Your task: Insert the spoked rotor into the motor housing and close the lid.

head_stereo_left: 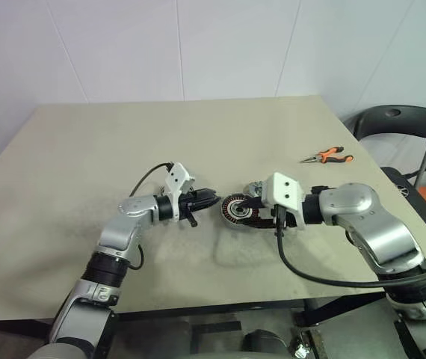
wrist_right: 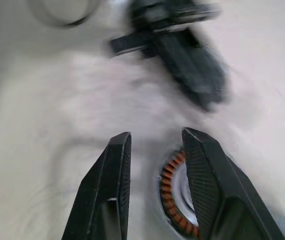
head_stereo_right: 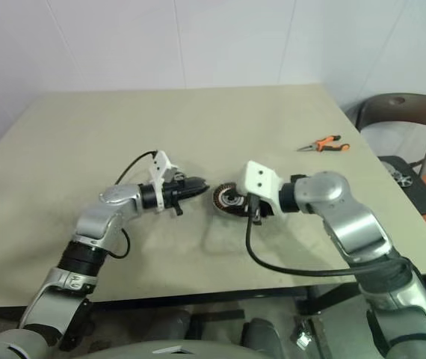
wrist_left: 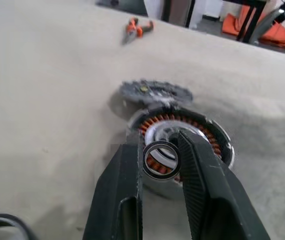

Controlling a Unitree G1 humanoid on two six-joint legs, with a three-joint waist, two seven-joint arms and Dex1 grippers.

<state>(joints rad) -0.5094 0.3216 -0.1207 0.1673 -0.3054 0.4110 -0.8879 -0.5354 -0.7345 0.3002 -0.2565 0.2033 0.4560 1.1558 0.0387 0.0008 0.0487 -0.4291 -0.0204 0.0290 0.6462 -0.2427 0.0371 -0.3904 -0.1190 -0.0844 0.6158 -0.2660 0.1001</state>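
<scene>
My right gripper (head_stereo_left: 252, 218) is open over the motor housing (head_stereo_left: 235, 208), which sits on the table. Its open face, with copper windings (wrist_left: 157, 122) and a silver hub, points up. My left gripper (head_stereo_left: 214, 200) hovers level just in front of the housing, shut on a small metal ring (wrist_left: 161, 144). Behind the housing, the grey notched lid (wrist_left: 155, 92) lies flat on the table. The spoked rotor is out of view. In the right wrist view the windings (wrist_right: 172, 200) show beside one finger (wrist_right: 202, 180).
Orange-handled pliers (head_stereo_left: 326, 156) lie at the far right of the beige table (head_stereo_left: 123, 142). A dark chair (head_stereo_left: 396, 123) stands beyond the right corner. A white wall runs behind the table's far edge.
</scene>
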